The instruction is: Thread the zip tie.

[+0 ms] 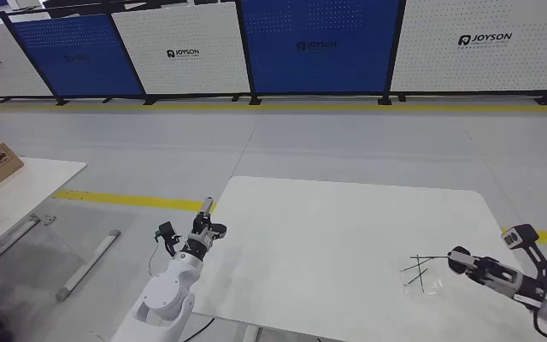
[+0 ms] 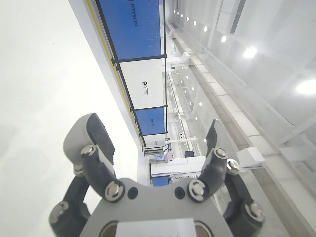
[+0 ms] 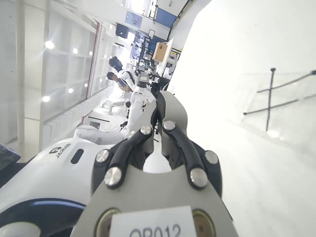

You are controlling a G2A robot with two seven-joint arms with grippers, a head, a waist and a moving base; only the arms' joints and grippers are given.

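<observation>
Pickup has begun: thin black plastic zip ties (image 1: 420, 268) lie crossed on the white bench (image 1: 342, 239) near the right pincer (image 3: 160, 98), which is pressed together and holds one. The left pincer (image 2: 155, 127) is spread. The next move likely calls for carrying the held tie.

Far ahead of my left pincer (image 2: 155, 134), beyond the table, the white and blue pegboard panels (image 1: 181, 34) each carry a small logo with one word beside it. Behind my right pincer (image 3: 159, 99), a white label (image 3: 151, 223) on the wrist plate bears large dark letters and digits, cut off below. Behind my left pincer sits another white label (image 2: 154, 228), its print barely showing. A distant cardboard box (image 3: 160, 51) has a dark mark, too small to read.
</observation>
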